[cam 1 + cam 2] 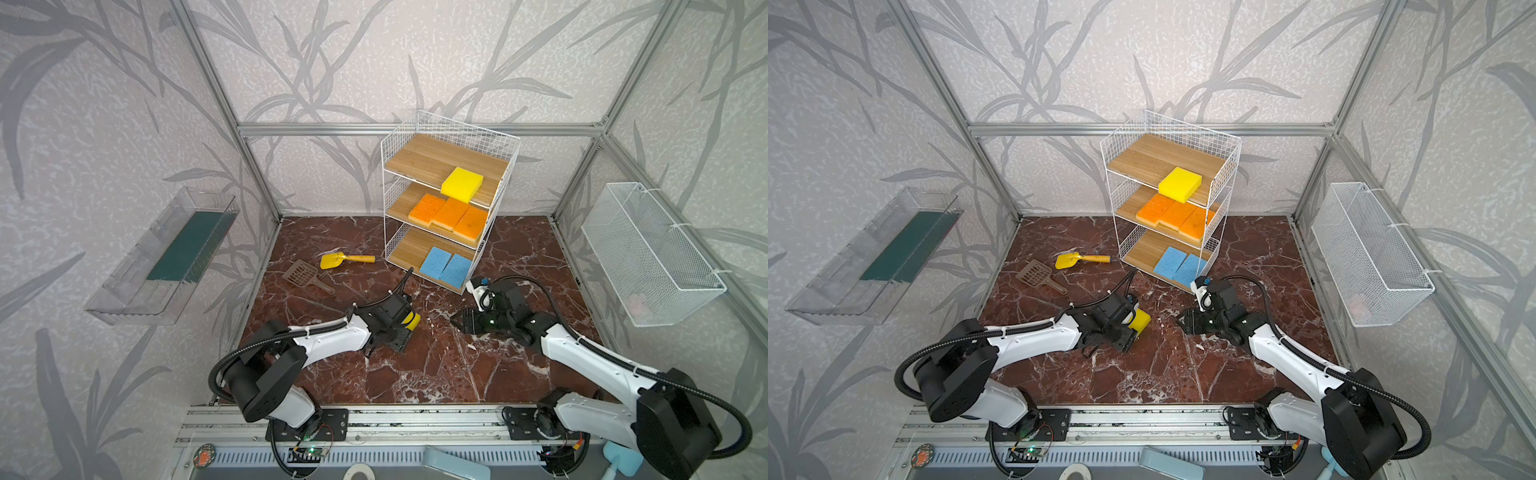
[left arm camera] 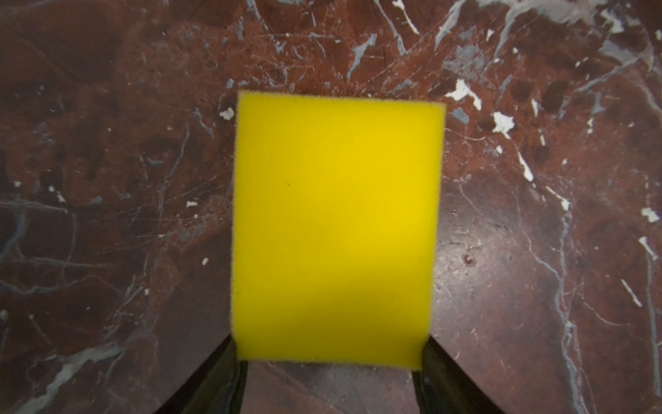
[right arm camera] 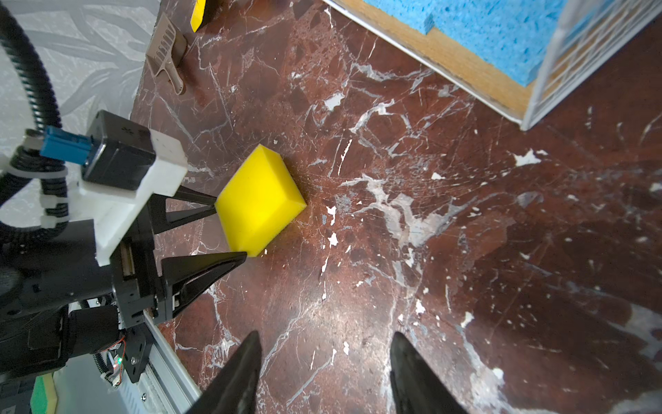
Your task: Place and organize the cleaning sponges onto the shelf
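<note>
Left end effector: my left end effector [image 3: 230, 230] sits low over the red-brown marbled tabletop [image 1: 415, 374]. One black finger stands on each side of a thick yellow rectangular foam sponge [image 2: 335, 229]. The tips are right against its sides, but I cannot tell whether they are pressing it.
Sponge position: it lies flat on the tabletop, broad face up, in front of the shelf and well apart from it.
Sponge long axis: in the left wrist view it runs straight out from between my fingers, so they span its short width at the near end. In both top views the free end points toward my right arm.
Right end effector: my right end effector [image 3: 325, 337] has its fingers spread with nothing between them. It is near the sponge, not touching it.
Shelf: the three-tier white wire shelf with wooden boards [image 1: 424, 160] stands upright toward the back of the tabletop.
Top board: a second thick yellow foam sponge [image 1: 462, 183] lies flat at the front edge.
Middle board: three orange foam sponges [image 1: 451, 216] lie in a row, side by side.
Bottom board: two thin light blue foam sponges [image 1: 434, 262] lie flat with their long sides together.
Also on the tabletop: a yellow plastic scoop with an orange handle [image 1: 347, 259] lies left of the shelf.
</note>
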Tool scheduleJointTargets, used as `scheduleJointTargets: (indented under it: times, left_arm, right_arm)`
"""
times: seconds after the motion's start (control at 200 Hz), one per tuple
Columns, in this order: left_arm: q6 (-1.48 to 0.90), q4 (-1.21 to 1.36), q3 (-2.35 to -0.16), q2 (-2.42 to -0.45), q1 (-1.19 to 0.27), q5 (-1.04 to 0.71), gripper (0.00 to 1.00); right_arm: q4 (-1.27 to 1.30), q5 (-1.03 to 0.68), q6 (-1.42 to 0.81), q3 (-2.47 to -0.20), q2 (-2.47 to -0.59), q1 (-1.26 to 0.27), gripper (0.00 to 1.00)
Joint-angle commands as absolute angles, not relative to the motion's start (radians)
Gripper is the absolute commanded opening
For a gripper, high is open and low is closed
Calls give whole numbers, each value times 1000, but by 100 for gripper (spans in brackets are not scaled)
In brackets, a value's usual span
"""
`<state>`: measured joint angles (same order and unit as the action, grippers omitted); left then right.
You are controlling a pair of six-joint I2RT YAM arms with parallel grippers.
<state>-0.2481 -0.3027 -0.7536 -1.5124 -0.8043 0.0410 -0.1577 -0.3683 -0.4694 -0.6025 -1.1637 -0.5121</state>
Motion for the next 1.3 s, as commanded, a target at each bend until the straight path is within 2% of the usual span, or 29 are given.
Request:
scheduleJointTargets:
  times: [0.0,0.365,0.66,0.89,1.299]
  left_arm:
    - [-246,-350,-788,-1509,-810,79,67]
    - [-281,-412,-855,-1218,-809,130,60]
    - [-209,-616,-1220,-1155,-808,153,59]
    - [-86,-718,-1563,-1245,-808,218,58]
    - [101,-888,-2205,-1619,-796,288,55]
  right_arm:
    - [-147,-382,-456,-595,-1163,-507,57]
    - [-153,-382,-457,-589,-1132,-504,57]
    - [-205,-382,-433,-609,-1045,-504,57]
    - [-182,-315,-444,-601,-897,-504,57]
    - [-220,-249,-412,-638,-783,-505,57]
